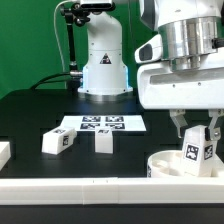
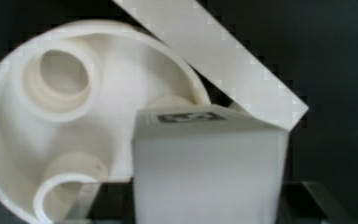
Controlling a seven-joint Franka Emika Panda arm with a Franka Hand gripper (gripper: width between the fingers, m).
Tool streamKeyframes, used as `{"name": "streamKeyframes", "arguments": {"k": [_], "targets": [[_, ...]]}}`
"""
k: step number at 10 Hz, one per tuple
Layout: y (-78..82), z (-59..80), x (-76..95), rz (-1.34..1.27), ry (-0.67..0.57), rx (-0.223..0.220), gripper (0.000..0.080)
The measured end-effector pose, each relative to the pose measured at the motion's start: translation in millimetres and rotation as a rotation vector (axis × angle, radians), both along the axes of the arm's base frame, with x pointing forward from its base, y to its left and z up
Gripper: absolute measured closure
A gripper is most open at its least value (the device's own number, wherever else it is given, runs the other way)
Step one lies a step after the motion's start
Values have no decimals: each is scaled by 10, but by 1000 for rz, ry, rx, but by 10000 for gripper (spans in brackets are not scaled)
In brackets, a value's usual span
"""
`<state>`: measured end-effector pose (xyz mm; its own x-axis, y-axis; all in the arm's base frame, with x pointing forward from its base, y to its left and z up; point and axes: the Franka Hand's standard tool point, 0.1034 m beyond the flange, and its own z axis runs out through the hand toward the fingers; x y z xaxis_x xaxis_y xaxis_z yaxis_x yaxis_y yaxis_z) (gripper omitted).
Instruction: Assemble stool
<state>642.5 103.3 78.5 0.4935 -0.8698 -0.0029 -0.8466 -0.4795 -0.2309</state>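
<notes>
Jaws clamped on a white stool leg [image 1: 198, 151], which is held upright with its black-and-white tag facing the exterior camera, directly over the round seat [image 1: 166, 163] at the exterior view's right end of the black worktop [image 1: 30, 110]; whether the leg's lower end touches the seat cannot be told; the wrist view shows the same leg close up, a tag on its face, with the seat's round sockets just beside it; a second leg [image 1: 57, 141] and a third leg [image 1: 103, 141] lie loose on the worktop toward the exterior view's left, near the marker board [image 1: 100, 124] and well apart from the seat; a long white border rail [image 1: 70, 186] runs along the front; the arm's base [image 1: 103, 65] stands behind.
</notes>
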Motion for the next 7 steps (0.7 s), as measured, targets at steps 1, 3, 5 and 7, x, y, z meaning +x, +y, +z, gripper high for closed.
{"name": "streamKeyframes", "arguments": {"k": [1, 3, 5, 7], "targets": [[-5, 1, 1, -69, 8, 23, 453], [-4, 3, 4, -159, 17, 54, 453], [7, 6, 5, -265, 30, 87, 453], [17, 8, 5, -335, 39, 111, 453]]}}
